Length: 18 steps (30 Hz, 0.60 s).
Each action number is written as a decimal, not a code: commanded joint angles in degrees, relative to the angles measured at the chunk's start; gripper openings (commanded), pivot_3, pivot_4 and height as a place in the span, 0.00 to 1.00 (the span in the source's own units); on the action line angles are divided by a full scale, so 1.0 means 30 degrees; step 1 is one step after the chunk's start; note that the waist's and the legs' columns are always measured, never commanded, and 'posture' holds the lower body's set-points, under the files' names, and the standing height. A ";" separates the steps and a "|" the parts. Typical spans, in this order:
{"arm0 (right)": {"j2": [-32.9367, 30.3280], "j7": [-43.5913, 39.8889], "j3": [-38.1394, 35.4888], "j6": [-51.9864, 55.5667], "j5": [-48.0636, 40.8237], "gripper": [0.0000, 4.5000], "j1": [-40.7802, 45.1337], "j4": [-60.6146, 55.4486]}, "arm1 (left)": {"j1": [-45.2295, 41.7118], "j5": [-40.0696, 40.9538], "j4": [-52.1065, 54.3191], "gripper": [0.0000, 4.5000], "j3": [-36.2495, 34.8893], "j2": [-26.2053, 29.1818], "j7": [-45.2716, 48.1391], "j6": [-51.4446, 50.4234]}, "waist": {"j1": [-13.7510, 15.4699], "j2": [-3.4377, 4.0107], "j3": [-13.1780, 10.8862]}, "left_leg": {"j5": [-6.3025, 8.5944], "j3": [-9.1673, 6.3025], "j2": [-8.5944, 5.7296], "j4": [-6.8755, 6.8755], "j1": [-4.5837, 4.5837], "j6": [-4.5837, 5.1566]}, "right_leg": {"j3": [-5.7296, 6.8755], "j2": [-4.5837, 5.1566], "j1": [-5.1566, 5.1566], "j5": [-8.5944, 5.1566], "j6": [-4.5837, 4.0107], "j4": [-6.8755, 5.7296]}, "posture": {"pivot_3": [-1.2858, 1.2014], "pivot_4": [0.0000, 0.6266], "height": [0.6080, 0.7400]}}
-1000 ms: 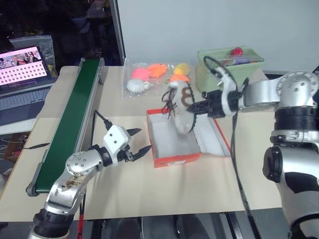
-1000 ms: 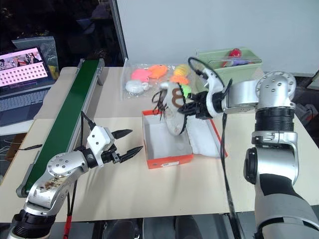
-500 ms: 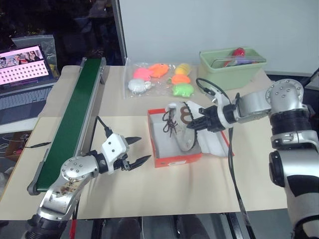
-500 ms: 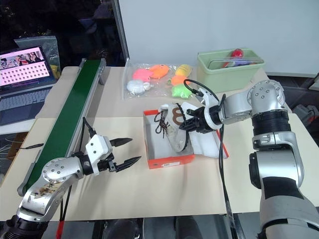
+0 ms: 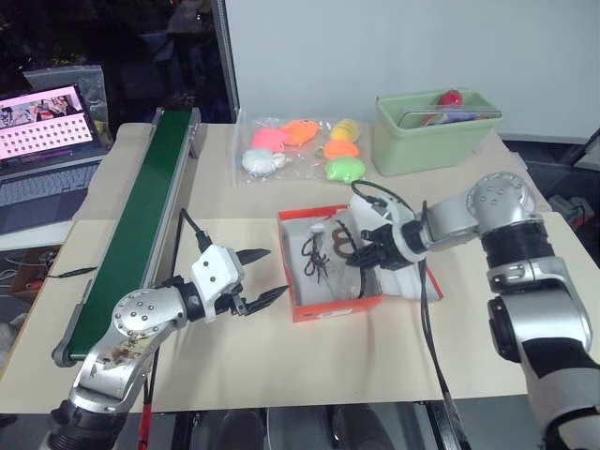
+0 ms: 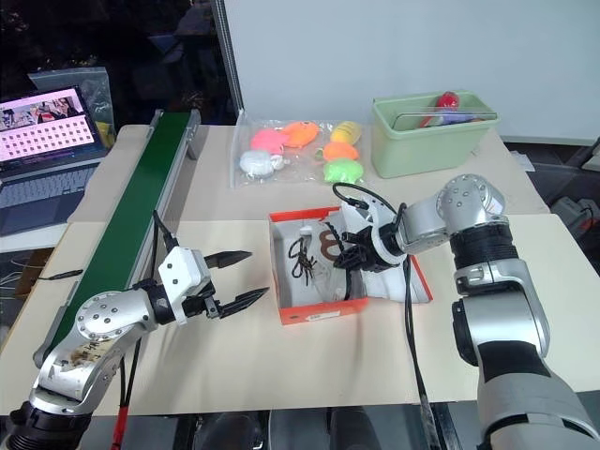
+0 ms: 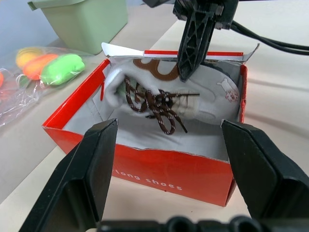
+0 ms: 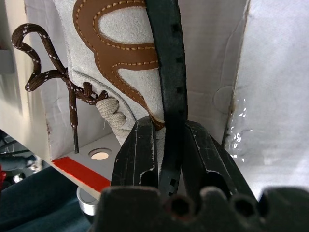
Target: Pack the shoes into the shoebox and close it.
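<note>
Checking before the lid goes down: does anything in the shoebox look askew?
Yes. The shoe lies on its side in the shoebox, its dark laces sprawled loose. The right gripper pinches its edge.

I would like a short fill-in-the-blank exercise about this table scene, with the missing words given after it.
1. The sneaker lies inside the orange-red ____.
2. The right gripper pinches the sneaker's dark ____ between its fingers.
3. The left gripper, beside the shoebox, holds ____.
4. The soft toys lie between the pale green bin and the long green ____.

Missing words: shoebox; sole; nothing; conveyor belt
</note>
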<state>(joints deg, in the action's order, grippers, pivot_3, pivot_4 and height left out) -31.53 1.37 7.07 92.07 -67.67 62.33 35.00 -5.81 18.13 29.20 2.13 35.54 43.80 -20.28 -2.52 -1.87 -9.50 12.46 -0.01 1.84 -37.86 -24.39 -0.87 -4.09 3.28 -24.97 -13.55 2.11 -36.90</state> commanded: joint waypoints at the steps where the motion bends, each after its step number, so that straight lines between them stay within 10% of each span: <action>1: 0.0446 -0.0565 -0.1381 0.0145 0.1248 0.49 0.0614 -0.0636 | -0.0012 0.0081 0.0723 0.81 -0.0223 0.0124 -0.0095 0.0100 | -0.0008 0.0000 0.0000 | 0.0000 -0.0001 0.0001 0.0000 0.0002 0.0000 | -0.0001 -0.0001 0.0000 0.0000 0.0000 -0.0006 | 0.52 0.24 0.92; 6: 0.1356 -0.1097 -0.2531 0.0144 0.2953 0.88 0.1518 -0.0551 | -0.0142 -0.0038 0.0470 0.81 -0.0186 0.0145 -0.0037 0.0283 | -0.0008 0.0001 0.0000 | -0.0001 0.0000 -0.0001 -0.0005 0.0008 0.0000 | 0.0000 0.0000 0.0000 0.0000 0.0000 -0.0022 | 0.52 0.24 0.92; 18: 0.1077 -0.3902 -0.2503 -0.3878 0.7011 0.88 0.1499 -0.7616 | -0.3307 -0.1865 -0.2505 0.81 -0.3298 -0.2641 -0.6758 -0.0474 | 0.0047 0.0002 -0.0001 | -0.0001 -0.0016 -0.0003 -0.0010 0.0002 -0.0001 | 0.0012 0.0005 -0.0003 0.0003 0.0004 -0.0041 | 0.52 0.24 0.92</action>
<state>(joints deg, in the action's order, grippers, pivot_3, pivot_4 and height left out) -26.36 -7.26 -0.63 85.56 -48.32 66.66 19.76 -13.87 14.12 21.82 -3.82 28.61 29.63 -20.62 -2.38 -1.86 -9.50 12.45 -0.07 1.82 -37.89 -24.41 -0.88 -4.05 3.30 -25.00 -13.54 2.13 -37.03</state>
